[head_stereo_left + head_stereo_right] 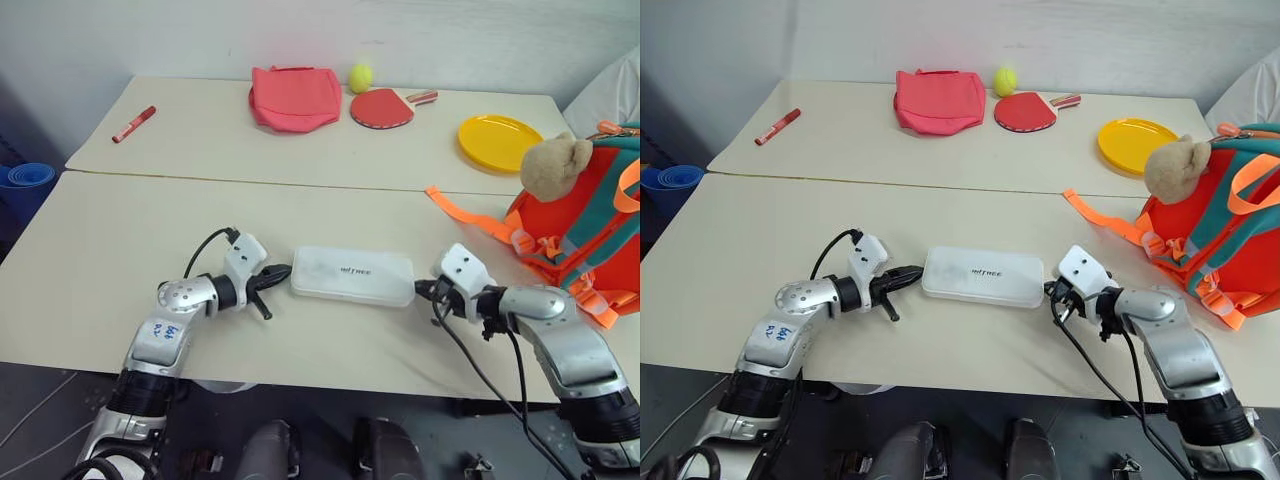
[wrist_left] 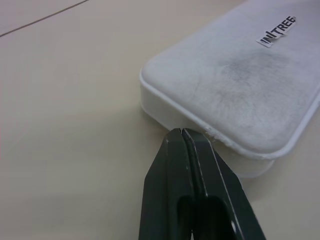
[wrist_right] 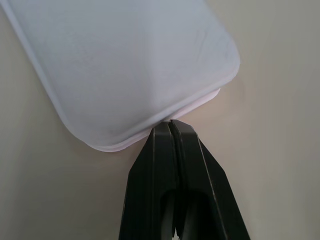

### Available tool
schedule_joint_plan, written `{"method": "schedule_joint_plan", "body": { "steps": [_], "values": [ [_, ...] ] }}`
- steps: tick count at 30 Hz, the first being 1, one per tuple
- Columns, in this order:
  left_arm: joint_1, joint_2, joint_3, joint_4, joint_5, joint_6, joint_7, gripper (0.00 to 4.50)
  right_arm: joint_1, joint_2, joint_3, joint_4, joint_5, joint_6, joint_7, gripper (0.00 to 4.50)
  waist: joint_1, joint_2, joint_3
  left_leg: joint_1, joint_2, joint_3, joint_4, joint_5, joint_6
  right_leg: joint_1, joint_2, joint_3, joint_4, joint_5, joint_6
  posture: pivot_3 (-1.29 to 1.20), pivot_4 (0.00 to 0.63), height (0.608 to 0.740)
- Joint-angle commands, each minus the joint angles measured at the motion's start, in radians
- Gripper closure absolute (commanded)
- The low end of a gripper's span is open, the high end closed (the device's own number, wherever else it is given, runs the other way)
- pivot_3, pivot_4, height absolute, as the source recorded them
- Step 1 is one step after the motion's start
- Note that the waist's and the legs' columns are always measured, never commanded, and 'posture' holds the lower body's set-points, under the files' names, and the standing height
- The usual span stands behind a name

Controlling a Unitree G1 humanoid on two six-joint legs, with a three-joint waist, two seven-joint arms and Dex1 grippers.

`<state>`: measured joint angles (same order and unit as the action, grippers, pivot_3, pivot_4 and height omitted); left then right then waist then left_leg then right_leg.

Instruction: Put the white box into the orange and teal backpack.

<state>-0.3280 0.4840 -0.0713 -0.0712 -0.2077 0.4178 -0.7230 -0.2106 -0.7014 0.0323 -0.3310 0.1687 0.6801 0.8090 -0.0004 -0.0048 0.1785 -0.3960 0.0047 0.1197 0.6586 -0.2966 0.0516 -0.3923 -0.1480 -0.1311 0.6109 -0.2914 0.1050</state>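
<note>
The white box (image 1: 352, 275) lies flat on the near table between my two arms, its grey lettering facing up. My left gripper (image 1: 283, 272) is shut, its tips touching the box's left end (image 2: 200, 115). At the box's right end (image 3: 150, 75), my right gripper (image 1: 422, 290) is shut too, with its tips against the rim. Nothing is held between either pair of fingers. The orange and teal backpack (image 1: 585, 225) stands at the table's right edge, a tan plush bear (image 1: 553, 165) on top and an orange strap (image 1: 465, 215) trailing toward the box.
On the far table lie a pink-red pouch (image 1: 294, 97), a red paddle (image 1: 382, 108), a yellow-green ball (image 1: 360, 76), a yellow plate (image 1: 499, 141) and a red marker (image 1: 134, 124). A seam (image 1: 250, 182) divides the two tables. Blue cups (image 1: 27, 177) stand off the left edge.
</note>
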Motion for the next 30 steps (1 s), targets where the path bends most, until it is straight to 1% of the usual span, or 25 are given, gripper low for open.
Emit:
{"method": "schedule_joint_plan", "body": {
  "steps": [1,5,7,10,11,13,15,16,17,19,22,24,27,30],
  "values": [
    [0.027,0.014,-0.018,-0.105,-0.050,0.009,-0.065,4.47,0.030,-0.018,-0.028,-0.128,0.055,0.025,0.012,4.50,0.000,0.000,0.000,0.000,0.000,0.000,0.000,0.000,0.000,0.000,0.000,0.000,0.000,0.000,0.000,0.00,0.150,0.740],
    [0.065,0.036,-0.023,-0.162,-0.047,0.028,-0.075,4.47,0.095,-0.055,-0.080,-0.172,0.080,0.057,0.015,4.50,0.004,0.000,0.000,-0.001,0.000,-0.001,0.000,-0.001,0.000,0.000,-0.001,0.001,-0.001,0.000,0.000,0.00,0.150,0.740],
    [0.080,0.047,-0.011,-0.179,-0.071,0.063,-0.089,4.47,0.128,-0.073,-0.098,-0.175,0.081,0.057,0.016,4.50,0.008,0.000,0.000,-0.001,0.000,-0.001,0.000,-0.002,0.001,0.000,-0.001,0.001,-0.002,0.000,0.000,0.00,0.150,0.740],
    [0.091,0.099,0.016,-0.201,-0.142,0.216,-0.128,3.97,0.167,-0.103,-0.114,-0.171,0.071,0.047,0.015,4.50,0.009,0.000,0.000,-0.001,0.000,-0.001,0.000,-0.002,0.000,0.000,-0.001,0.001,-0.003,0.000,0.000,0.00,0.150,0.740],
    [0.079,0.111,0.032,-0.192,-0.157,0.270,-0.119,3.69,0.180,-0.110,-0.121,-0.165,0.068,0.042,0.012,4.50,0.010,0.000,0.000,-0.001,0.000,-0.001,0.000,-0.002,0.000,0.000,0.000,0.001,-0.003,0.000,0.000,0.00,0.150,0.740],
    [0.035,0.132,0.072,-0.164,-0.248,0.466,-0.120,3.14,0.198,-0.122,-0.132,-0.148,0.065,0.024,0.013,4.50,0.011,-0.001,0.000,-0.001,0.000,-0.001,0.000,-0.002,0.000,0.000,0.000,0.001,-0.004,0.000,0.000,0.00,0.150,0.740],
    [-0.018,0.184,0.084,-0.130,-0.358,0.729,-0.160,2.51,0.207,-0.126,-0.138,-0.133,0.068,0.008,0.012,4.50,0.013,-0.001,0.001,-0.001,0.001,-0.002,0.001,-0.002,0.000,0.000,0.000,0.001,-0.003,0.000,0.000,0.00,0.150,0.740],
    [-0.045,0.216,0.074,-0.110,-0.397,0.842,-0.181,2.17,0.209,-0.128,-0.138,-0.126,0.068,-0.001,0.013,4.50,0.014,-0.001,0.001,-0.001,0.001,-0.002,0.002,-0.002,0.000,0.000,0.000,0.001,-0.002,0.000,0.000,0.00,0.150,0.740],
    [-0.092,0.219,0.080,-0.049,-0.412,0.932,-0.173,1.89,0.210,-0.129,-0.139,-0.118,0.067,-0.009,0.014,4.50,0.014,-0.001,0.001,0.000,0.000,-0.002,0.002,-0.002,0.000,0.000,0.001,0.001,-0.001,0.000,0.000,0.00,0.150,0.740],
    [-0.155,0.211,0.094,0.033,-0.427,1.026,-0.152,1.37,0.210,-0.129,-0.138,-0.110,0.066,-0.019,0.015,4.50,0.014,-0.001,0.000,0.000,0.000,-0.002,0.002,-0.002,0.000,0.000,0.002,0.000,0.001,0.000,0.000,0.00,0.150,0.740],
    [-0.260,0.157,0.140,0.166,-0.471,1.164,-0.144,0.56,0.211,-0.132,-0.134,-0.094,0.064,-0.039,0.018,4.50,0.017,-0.001,0.001,0.000,0.000,-0.001,0.002,-0.002,0.000,0.001,0.005,0.000,0.002,0.000,0.000,0.00,0.150,0.740],
    [-0.317,0.123,0.135,0.265,-0.499,1.196,-0.116,0.07,0.207,-0.134,-0.129,-0.081,0.060,-0.058,0.022,4.50,0.024,-0.001,0.000,0.000,0.000,-0.001,0.003,-0.002,0.000,0.001,0.007,0.000,0.002,0.000,0.000,0.00,0.150,0.740],
    [-0.359,0.100,0.110,0.360,-0.548,1.197,-0.076,0.07,0.200,-0.133,-0.122,-0.067,0.058,-0.079,0.023,4.50,0.026,-0.001,0.000,0.000,-0.001,-0.002,0.005,-0.002,0.000,0.001,0.006,0.002,0.002,0.000,0.000,0.00,0.150,0.740],
    [-0.411,0.029,0.113,0.460,-0.533,1.197,0.012,0.07,0.168,-0.126,-0.094,-0.031,0.049,-0.112,0.032,4.50,0.028,-0.001,0.000,0.000,-0.001,-0.002,0.005,-0.002,0.000,0.002,0.005,0.002,0.003,0.000,0.000,0.00,0.150,0.740]
  ]
}}
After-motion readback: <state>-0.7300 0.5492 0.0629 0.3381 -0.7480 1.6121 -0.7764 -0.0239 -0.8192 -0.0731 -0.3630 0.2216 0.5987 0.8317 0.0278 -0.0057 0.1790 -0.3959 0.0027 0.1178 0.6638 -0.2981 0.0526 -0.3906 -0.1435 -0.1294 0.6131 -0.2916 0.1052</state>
